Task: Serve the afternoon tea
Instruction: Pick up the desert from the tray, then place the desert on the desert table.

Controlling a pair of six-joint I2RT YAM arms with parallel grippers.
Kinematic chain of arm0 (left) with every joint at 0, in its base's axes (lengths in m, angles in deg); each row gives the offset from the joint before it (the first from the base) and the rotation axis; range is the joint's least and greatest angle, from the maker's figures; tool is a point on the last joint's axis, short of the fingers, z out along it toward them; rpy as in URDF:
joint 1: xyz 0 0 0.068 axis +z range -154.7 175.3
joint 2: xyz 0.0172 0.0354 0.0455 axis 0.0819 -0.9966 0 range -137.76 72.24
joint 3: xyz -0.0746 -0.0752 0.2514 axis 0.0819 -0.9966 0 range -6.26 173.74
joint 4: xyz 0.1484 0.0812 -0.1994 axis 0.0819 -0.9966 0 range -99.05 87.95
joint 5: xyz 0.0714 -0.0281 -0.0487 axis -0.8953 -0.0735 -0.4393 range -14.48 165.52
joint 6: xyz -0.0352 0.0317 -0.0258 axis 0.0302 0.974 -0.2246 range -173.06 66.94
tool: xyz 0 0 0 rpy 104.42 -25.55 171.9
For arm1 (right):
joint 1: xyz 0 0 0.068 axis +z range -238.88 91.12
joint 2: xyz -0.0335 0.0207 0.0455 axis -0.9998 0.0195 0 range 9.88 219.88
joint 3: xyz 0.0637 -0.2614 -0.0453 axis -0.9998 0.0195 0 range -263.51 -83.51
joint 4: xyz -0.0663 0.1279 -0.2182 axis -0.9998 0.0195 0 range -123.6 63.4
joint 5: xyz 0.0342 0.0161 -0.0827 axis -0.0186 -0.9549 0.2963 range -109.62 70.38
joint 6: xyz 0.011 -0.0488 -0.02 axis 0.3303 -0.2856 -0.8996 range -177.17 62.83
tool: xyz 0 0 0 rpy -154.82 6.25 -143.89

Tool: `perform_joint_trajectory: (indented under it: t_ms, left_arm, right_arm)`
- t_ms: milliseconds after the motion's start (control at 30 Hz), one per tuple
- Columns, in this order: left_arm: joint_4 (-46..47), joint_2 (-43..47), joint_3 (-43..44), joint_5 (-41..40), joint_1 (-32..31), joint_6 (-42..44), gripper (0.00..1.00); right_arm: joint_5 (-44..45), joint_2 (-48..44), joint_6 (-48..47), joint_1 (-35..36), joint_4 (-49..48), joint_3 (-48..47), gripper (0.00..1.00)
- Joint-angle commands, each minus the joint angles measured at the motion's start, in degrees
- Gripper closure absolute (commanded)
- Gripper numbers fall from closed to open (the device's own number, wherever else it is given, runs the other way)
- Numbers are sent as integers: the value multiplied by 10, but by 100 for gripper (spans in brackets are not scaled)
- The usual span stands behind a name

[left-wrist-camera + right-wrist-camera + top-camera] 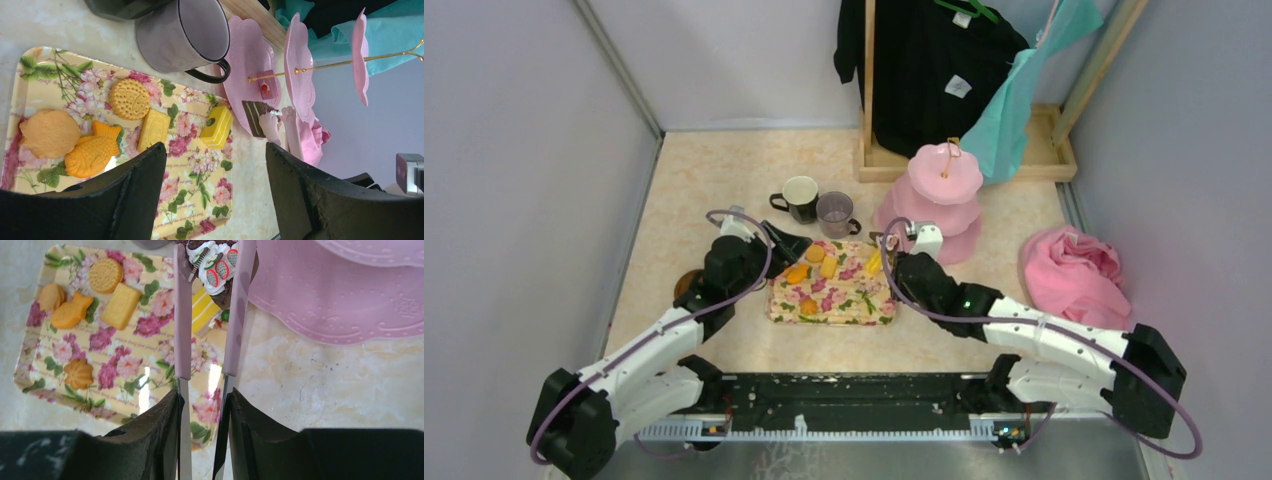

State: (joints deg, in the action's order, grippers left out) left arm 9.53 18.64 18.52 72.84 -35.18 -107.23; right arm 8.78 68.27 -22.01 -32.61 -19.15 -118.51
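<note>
The pink three-tier stand [944, 190] rises right of the flower-patterned tray [834, 300]. Orange and yellow snacks lie on the tray: a round biscuit [129, 98], a fish shape [92, 152] and a yellow cake [216, 126]. My right gripper [204, 392] is shut on pink-tipped tongs [182, 315]. The tongs pinch a brown cream-topped cake [215, 265] beside the stand's bottom tier [330, 300]. My left gripper [215, 150] hangs open over the tray's left side, holding nothing. The black mug [799, 197] and smoky mug [835, 213] stand behind the tray. One brown coaster [687, 285] shows by my left arm.
A small pink piece with a red top [267, 89] rests on the stand's bottom tier. A crumpled pink cloth [1074, 275] lies at the right. A wooden clothes rack [944, 70] with dark and teal garments stands behind the stand. Grey walls close in both sides.
</note>
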Motion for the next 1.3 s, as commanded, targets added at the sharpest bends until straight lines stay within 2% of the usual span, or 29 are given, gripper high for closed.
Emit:
perform_joint_trajectory:
  t_ms: [0, 367, 1267]
  left_arm:
    - [17, -5, 6, 10, 3, 5, 22]
    - [17, -9, 8, 7, 3, 8, 22]
    - [20, -22, 11, 7, 3, 11, 22]
  right_arm:
    - [0, 9, -1, -37, -60, -11, 100]
    - [-46, 64, -2, -107, -127, 4, 100]
    - [-41, 212, 4, -165, -335, 26, 100]
